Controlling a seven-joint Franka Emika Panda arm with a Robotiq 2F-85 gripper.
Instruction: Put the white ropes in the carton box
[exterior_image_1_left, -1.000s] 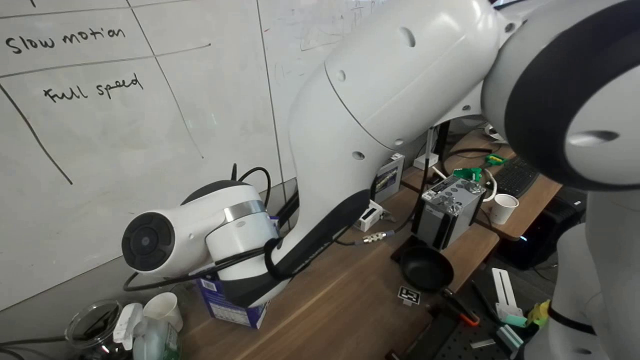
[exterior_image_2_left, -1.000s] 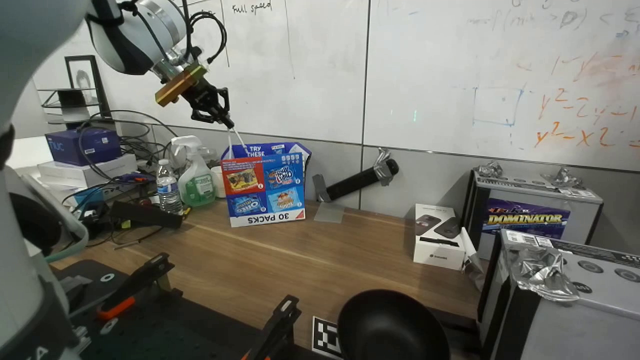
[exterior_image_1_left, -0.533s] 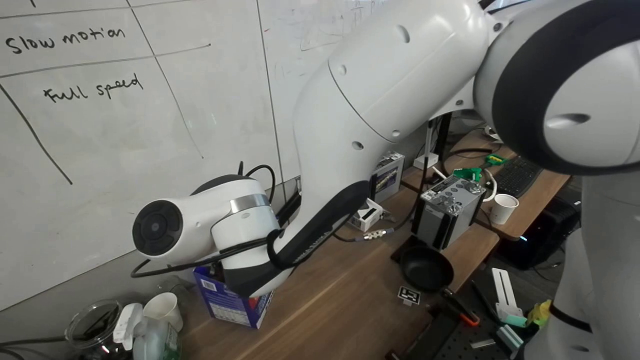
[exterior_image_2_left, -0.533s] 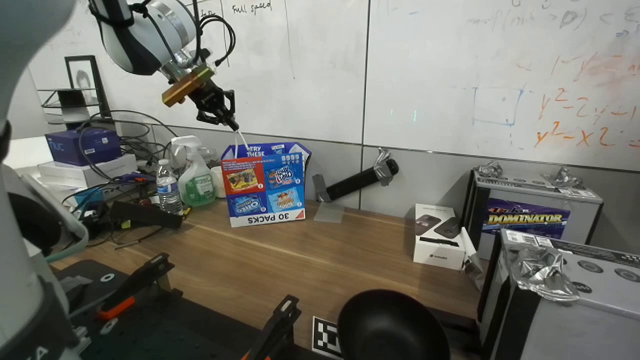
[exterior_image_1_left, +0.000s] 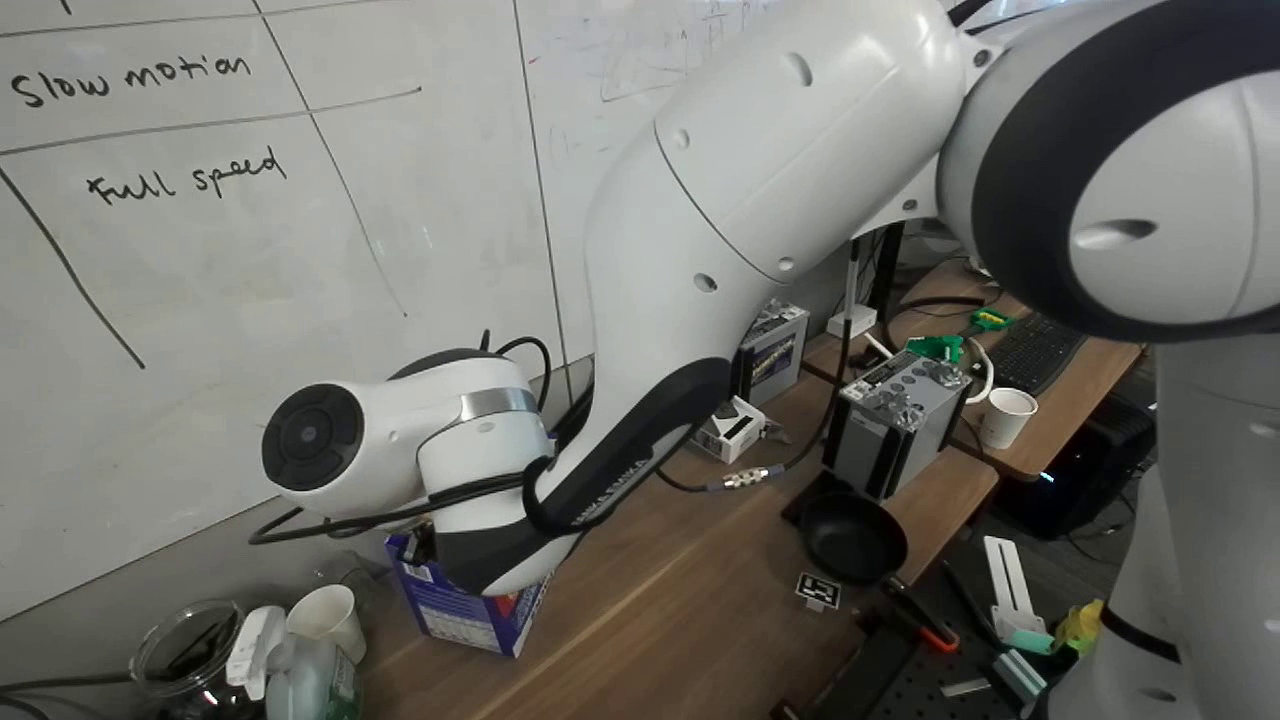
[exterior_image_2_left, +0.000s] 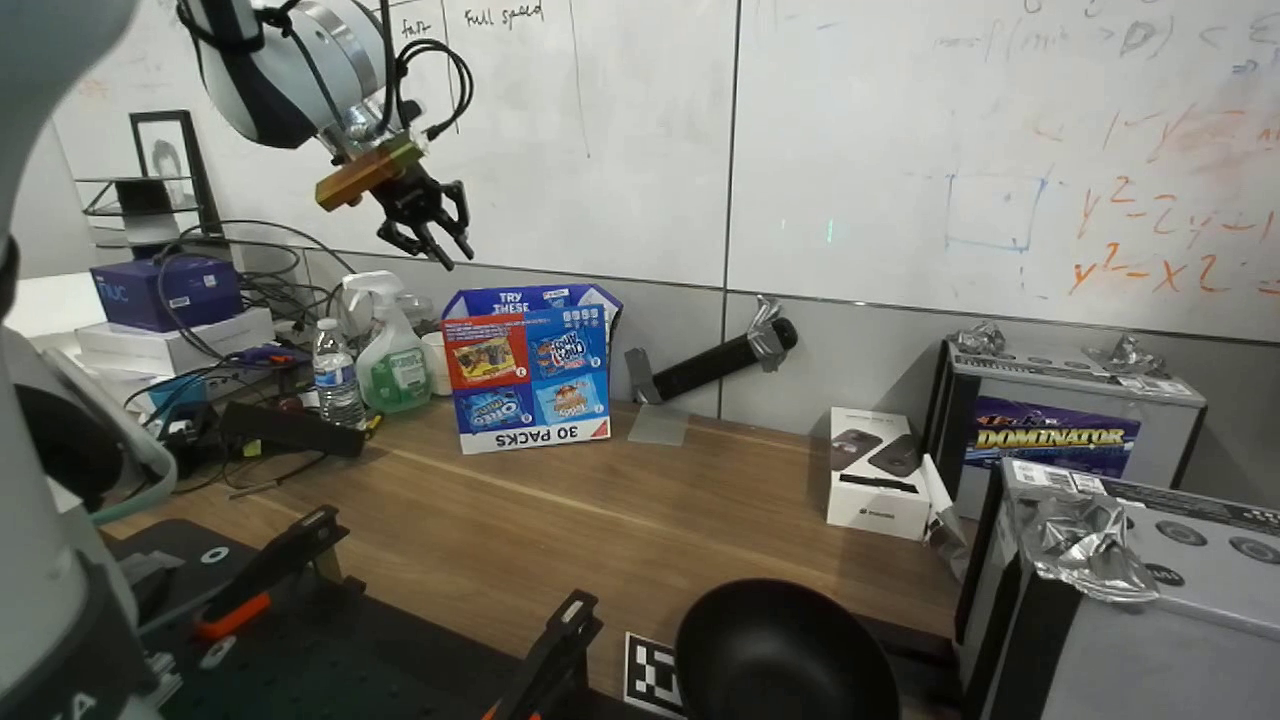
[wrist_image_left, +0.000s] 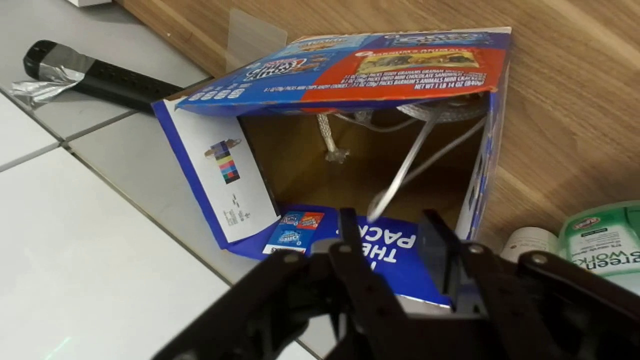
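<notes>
Above the box (exterior_image_2_left: 528, 385), in an exterior view: gripper (exterior_image_2_left: 458, 261) with fingers parted, nothing seen between them. Step in hand, I'd judge: the drop, done or all but. Next move likely calls for backing straight away, snagging nothing. Below the tips, the box: stiff printed card, red and blue, lettering inverted, a tall flap raised, on a wood-grain table (exterior_image_2_left: 560, 510).

In an exterior view the arm (exterior_image_1_left: 700, 190) covers the gripper; lower down only the box's purple-blue side shows, flat and sharp-cornered.

Wrist view: ahead of the tips the box gapes, plain brown within. Inside, the white ropes (wrist_image_left: 391, 194), thin and braided, coiled by the red-printed wall. One loop reaches toward the tips, blurred; whether it touches a finger, cannot tell.
</notes>
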